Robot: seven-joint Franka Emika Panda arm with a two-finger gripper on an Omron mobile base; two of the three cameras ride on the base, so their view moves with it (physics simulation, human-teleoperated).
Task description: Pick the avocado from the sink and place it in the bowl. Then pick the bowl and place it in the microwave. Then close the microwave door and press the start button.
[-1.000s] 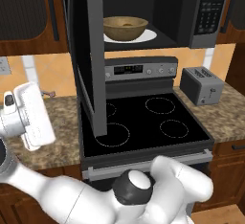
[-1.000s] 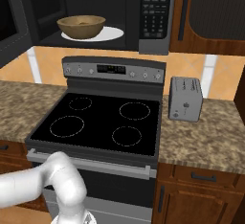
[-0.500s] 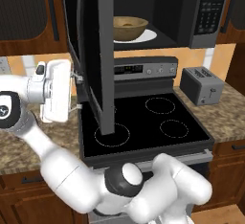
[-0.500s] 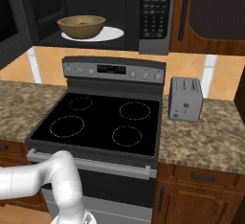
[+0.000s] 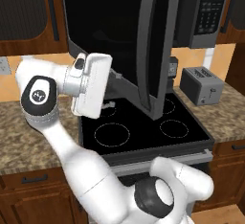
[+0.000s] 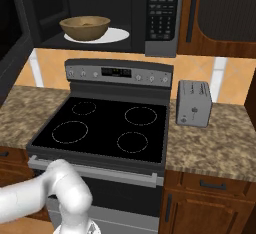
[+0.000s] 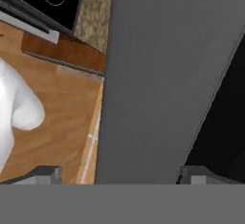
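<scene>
The tan bowl [image 6: 85, 27] rests on the white turntable plate [image 6: 112, 36] inside the black microwave [image 6: 161, 13]. I cannot make out the avocado, and the sink is out of view. The microwave door [image 5: 154, 46] stands half swung over the stove, and it hides the cavity in the left base view. My gripper [image 5: 110, 105] is at the door's outer face, low on its left side. In the hand view the gripper [image 7: 123, 174] is open, its fingertips [image 7: 45, 174] wide apart with the door's grey edge [image 7: 158, 74] between them, gripping nothing.
Below the microwave is a black stove [image 6: 105, 128] with a silver control strip [image 6: 117, 71]. A grey toaster [image 6: 194, 103] stands on the granite counter [image 6: 215, 148] to the right. Wooden cabinets [image 6: 220, 8] flank the microwave. My arm's white links [image 5: 86, 170] cross the stove front.
The hand has swung from the left counter up to the door. The door has turned right toward the microwave and now covers the bowl in the left base view.
</scene>
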